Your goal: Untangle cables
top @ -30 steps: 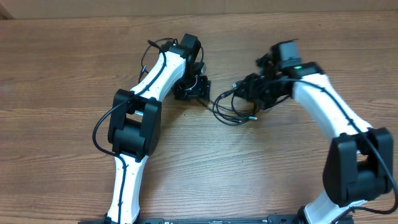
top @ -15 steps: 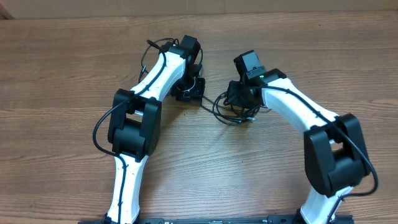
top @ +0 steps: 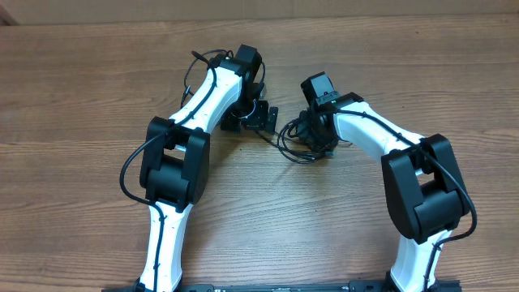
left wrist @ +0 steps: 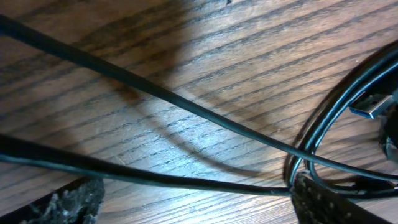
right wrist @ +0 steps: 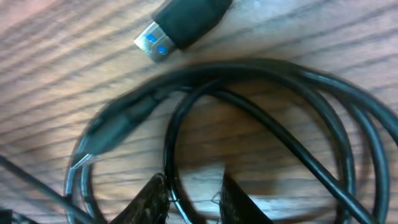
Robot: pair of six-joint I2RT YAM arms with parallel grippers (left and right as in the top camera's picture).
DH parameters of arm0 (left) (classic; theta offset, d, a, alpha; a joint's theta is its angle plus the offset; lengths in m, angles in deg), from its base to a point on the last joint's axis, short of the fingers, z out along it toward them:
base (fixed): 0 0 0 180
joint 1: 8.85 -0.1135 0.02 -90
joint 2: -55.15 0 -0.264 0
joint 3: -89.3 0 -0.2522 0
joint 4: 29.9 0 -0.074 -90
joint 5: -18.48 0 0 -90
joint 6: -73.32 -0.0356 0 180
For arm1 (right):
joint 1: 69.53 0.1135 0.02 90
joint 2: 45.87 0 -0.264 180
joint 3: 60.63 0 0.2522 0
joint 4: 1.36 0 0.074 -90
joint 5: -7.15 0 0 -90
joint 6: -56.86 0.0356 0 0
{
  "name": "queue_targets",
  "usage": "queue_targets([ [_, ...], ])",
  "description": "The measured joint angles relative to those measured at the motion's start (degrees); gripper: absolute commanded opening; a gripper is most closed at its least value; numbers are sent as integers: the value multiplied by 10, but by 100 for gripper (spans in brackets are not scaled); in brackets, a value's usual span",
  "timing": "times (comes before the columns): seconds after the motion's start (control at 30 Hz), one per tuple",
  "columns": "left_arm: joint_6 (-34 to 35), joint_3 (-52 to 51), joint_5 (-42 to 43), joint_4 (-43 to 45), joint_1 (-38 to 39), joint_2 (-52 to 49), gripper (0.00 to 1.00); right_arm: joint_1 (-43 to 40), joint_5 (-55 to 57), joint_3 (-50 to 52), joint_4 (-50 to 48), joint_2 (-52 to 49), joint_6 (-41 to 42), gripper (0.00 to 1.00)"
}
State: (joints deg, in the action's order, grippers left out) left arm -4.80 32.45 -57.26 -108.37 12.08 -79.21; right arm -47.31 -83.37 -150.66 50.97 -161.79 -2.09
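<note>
Overhead, only the right wrist hides its own jaws, and the cables point(top: 296, 150) show as a small black snarl mid-counter point(top: 97, 97) and a loop behind the left arm. The right wrist view is blurred. The right jaws are nearly closed with one strand between the tips, hard against one. Pinched or not, I can't tell. A plug point(right wrist: 180, 25) lies just beyond. The left jaws gape wide, two strands crossing the gap, gripping nothing. The left arm point(top: 207, 97) reaches far and right. The right arm point(top: 365, 134) bends left, and the wrists sit near each other.
</note>
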Motion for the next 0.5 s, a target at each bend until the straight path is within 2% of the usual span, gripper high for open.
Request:
queue_targets([
  [0.2, 0, 1, -2, -1, 0, 0, 100, 3, 49, -2, 33, 0, 0, 27],
  [0.37, -1, 12, 6, 0, 0, 7, 99, 4, 64, -2, 40, 0, -3, 35],
  [0.4, -1, 17, 7, 0, 0, 16, 99, 4, 56, -2, 37, 0, -12, 44],
  [0.5, -1, 35, 9, 3, 0, 60, 99, 4, 27, -2, 17, 0, -42, 48],
])
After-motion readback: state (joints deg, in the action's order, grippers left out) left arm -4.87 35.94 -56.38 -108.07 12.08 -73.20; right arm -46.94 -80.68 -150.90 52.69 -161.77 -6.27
